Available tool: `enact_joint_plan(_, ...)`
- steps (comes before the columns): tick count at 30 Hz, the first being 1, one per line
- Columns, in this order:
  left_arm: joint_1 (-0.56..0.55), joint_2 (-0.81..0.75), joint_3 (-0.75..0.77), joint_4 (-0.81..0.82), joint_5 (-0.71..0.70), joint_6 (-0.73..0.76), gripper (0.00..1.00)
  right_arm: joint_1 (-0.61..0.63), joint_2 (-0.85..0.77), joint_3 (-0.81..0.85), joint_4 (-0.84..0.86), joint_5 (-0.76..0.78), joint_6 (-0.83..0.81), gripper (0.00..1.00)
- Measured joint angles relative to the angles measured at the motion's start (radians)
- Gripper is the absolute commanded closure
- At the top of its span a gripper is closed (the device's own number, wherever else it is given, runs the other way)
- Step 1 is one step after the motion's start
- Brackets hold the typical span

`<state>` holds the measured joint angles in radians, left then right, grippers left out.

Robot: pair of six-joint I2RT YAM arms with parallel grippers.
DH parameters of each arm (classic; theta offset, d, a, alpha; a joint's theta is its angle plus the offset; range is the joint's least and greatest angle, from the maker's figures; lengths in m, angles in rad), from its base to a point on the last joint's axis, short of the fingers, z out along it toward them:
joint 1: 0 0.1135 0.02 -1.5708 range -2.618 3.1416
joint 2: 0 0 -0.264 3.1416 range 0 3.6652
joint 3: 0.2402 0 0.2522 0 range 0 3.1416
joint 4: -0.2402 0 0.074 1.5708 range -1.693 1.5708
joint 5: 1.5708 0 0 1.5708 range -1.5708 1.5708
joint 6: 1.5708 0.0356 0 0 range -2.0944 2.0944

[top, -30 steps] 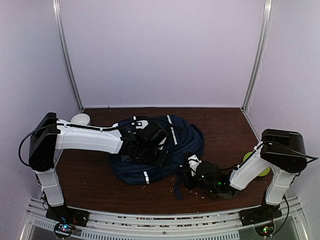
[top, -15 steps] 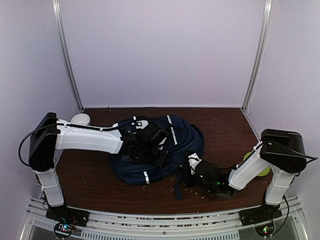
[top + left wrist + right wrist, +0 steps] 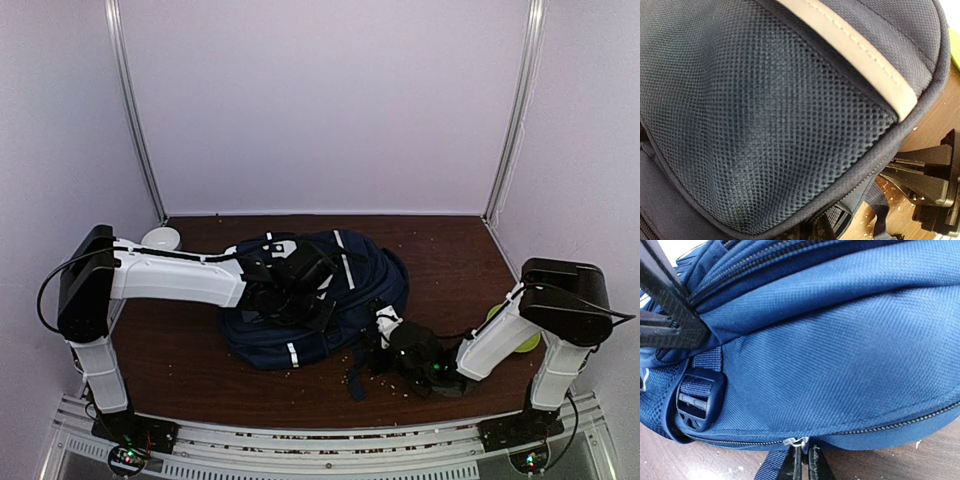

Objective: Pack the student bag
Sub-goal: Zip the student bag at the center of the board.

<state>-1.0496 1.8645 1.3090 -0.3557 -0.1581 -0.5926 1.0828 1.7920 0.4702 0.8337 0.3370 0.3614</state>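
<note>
The student bag (image 3: 330, 300), navy blue with white stripe trim, lies flat mid-table. My left gripper (image 3: 290, 285) rests on top of it. In the left wrist view the bag's mesh pocket (image 3: 765, 110) fills the frame and covers most of my fingers; they appear shut on the fabric. My right gripper (image 3: 385, 345) is at the bag's near right edge. In the right wrist view its fingertips (image 3: 802, 462) are shut on the small silver zipper pull (image 3: 797, 441) of the lower zip. A black strap buckle (image 3: 695, 397) sits left of it.
A white round object (image 3: 160, 238) lies at the back left by the left arm. A yellow-green object (image 3: 522, 335) lies behind the right arm. Crumbs dot the brown table (image 3: 190, 360). A loose dark strap (image 3: 355, 378) trails off the bag's near edge.
My right gripper is still at the bag's edge with the zipper pull. The left arm and the bag have hardly moved.
</note>
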Motion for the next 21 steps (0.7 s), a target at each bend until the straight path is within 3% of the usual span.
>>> enact_joint_plan(12,0.000,0.000,0.000,0.000,0.000,0.000,1.00,0.000,-0.006,0.003,-0.021,0.007,-0.006,1.00)
enact_joint_plan(21,0.000,-0.007,-0.008,0.005,0.000,0.000,1.00,-0.004,-0.145,0.002,-0.249,0.100,0.042,1.00)
